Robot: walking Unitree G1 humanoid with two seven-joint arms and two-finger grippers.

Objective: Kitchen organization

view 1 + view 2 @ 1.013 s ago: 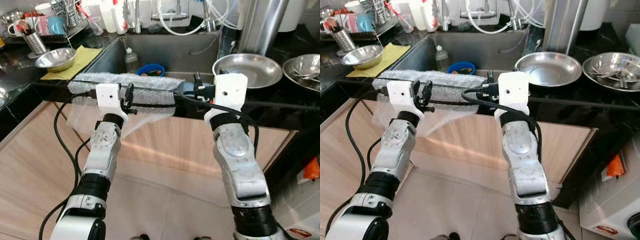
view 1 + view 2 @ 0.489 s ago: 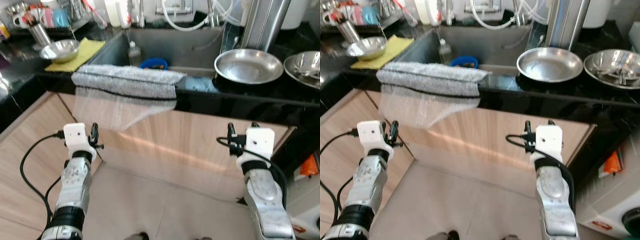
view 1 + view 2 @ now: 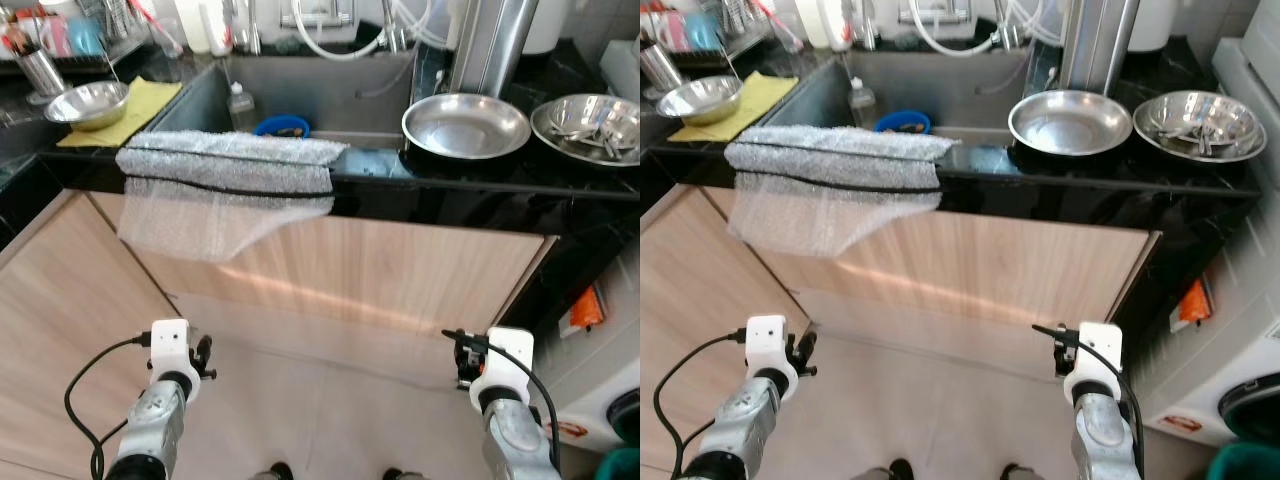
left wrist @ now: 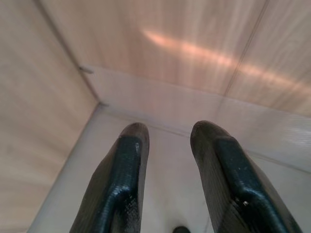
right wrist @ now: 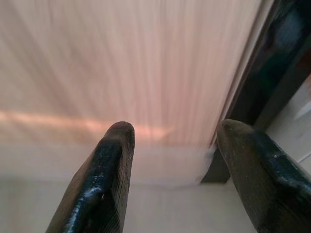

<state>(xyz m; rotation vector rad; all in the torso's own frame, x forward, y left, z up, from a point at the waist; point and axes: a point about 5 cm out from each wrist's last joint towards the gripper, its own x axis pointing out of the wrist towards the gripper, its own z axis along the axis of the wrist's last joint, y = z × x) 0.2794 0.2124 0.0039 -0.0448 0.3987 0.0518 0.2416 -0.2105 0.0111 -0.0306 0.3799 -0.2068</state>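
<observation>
A black kitchen counter (image 3: 470, 190) runs across the scene above pale wood cabinet doors (image 3: 400, 270); a sheet of bubble wrap (image 3: 225, 180) is draped over the counter's front edge in front of the sink (image 3: 330, 95), with its lower part hanging down over the doors; a blue bowl (image 3: 280, 126) and a small bottle (image 3: 238, 103) sit in the sink; to the right of the sink, two steel bowls (image 3: 465, 124) rest on the counter, the farther right one holding utensils; at the left, a smaller steel bowl (image 3: 87, 103) sits on a yellow cloth (image 3: 130, 105) beside a dish rack (image 3: 70, 45). Both arms hang low in front of the cabinets, well below the bubble wrap; the left gripper (image 4: 165, 133) has its fingers slightly parted and holds nothing; the right gripper (image 5: 170, 131) has its fingers wide apart and holds nothing, pointing at a cabinet door near the floor.
</observation>
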